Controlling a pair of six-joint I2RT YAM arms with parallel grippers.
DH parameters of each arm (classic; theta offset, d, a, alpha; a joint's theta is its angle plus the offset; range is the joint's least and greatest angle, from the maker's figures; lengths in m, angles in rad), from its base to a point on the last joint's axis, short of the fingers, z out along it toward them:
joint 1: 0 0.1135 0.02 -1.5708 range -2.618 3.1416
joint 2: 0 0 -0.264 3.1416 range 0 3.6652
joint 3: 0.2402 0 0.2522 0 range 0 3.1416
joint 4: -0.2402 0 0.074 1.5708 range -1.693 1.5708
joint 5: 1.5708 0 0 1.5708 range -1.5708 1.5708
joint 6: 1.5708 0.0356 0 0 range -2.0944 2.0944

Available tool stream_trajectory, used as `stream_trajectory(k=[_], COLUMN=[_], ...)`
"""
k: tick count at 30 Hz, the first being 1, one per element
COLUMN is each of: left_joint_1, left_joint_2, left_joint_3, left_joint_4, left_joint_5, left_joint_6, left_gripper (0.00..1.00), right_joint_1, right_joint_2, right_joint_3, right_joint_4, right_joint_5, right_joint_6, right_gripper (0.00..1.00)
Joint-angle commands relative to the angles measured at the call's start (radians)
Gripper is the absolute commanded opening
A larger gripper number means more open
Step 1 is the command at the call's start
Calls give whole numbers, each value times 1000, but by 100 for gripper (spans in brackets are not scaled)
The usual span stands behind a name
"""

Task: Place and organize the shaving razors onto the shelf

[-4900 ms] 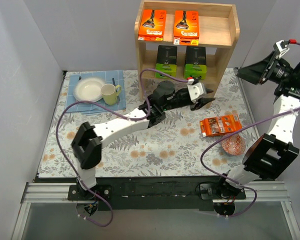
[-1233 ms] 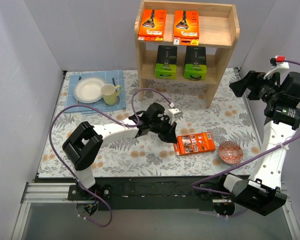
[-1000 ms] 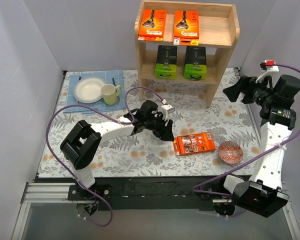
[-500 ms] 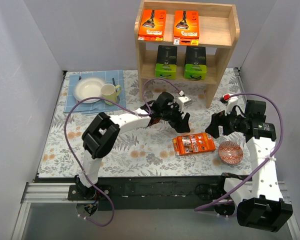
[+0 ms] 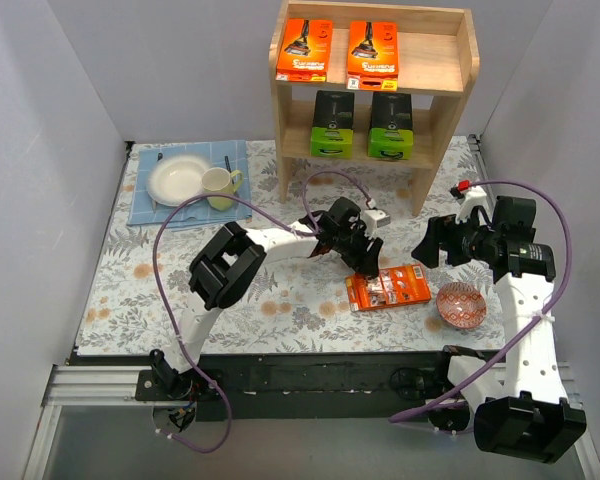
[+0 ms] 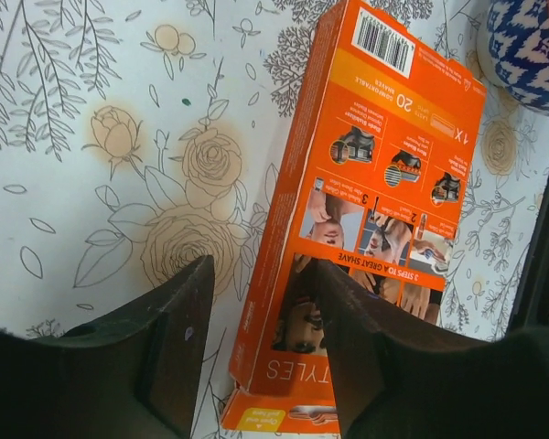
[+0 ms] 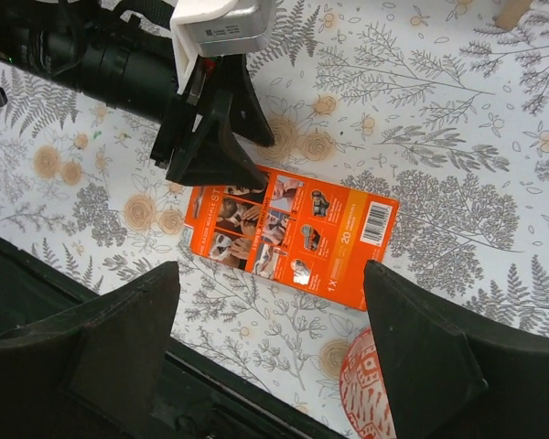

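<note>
4 of the 5 packs already stand on the shelf (image 5: 472, 50): 2 orange packs (image 5: 302, 50) on the top tier and 2 green-and-black packs (image 5: 332, 125) on the lower one. The last orange pack (image 5: 398, 288) lies flat, back up, on the table (image 5: 130, 280) just beside the bowl (image 5: 463, 303).

The left gripper (image 6: 263, 270) is low over the pack's end away from the bowl, jaws partly apart astride one long edge, gripping nothing. The right gripper (image 7: 270, 274) hangs above, jaws wide and empty.

The top tier shows bare board to the right of its 2 packs, bounded by the low rim and side panel.
</note>
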Motion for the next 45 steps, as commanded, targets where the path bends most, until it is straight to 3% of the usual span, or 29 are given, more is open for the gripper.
stream_trajectory(k=[1,8,13,20,21,23,24,29,33,37,45], left_joint_1=[15,21,64,375,409,444,449,534,611,627,624], left_joint_2=[-45,-240,-427,-651,-669,-730,-749,-775,-765,-789,-854], left_joint_3=[-91,-388,-614,-878,-893,-922,-929,-938,-932,-995,-1119], left_joint_4=[-61,-21,-37,-130,-127,-106,-92,-23,-79,-57,31], left_joint_5=[-69,-230,-295,-177,-76,-7,76,185,201,372,371], left_joint_6=[-45,13,-40,-263,-271,-259,-246,-243,-200,-235,-255], left_gripper=[45,44,45,41,41,48,50,58,58,59,61], right_joint_1=[9,69,132,461,493,564,573,638,721,758,758], right_joint_2=[22,80,103,175,196,230,267,347,408,473,562], right_joint_3=[-24,-46,-97,-244,-254,-269,-278,-266,-266,-275,-297], right_joint_4=[47,130,193,326,354,421,437,486,550,604,733], right_joint_5=[-23,-32,-37,-42,-40,-49,-58,-90,-97,-89,-117], right_joint_6=[108,148,201,341,378,422,441,467,485,530,614], right_gripper=[88,87,85,84,84,84,84,75,66,61,61])
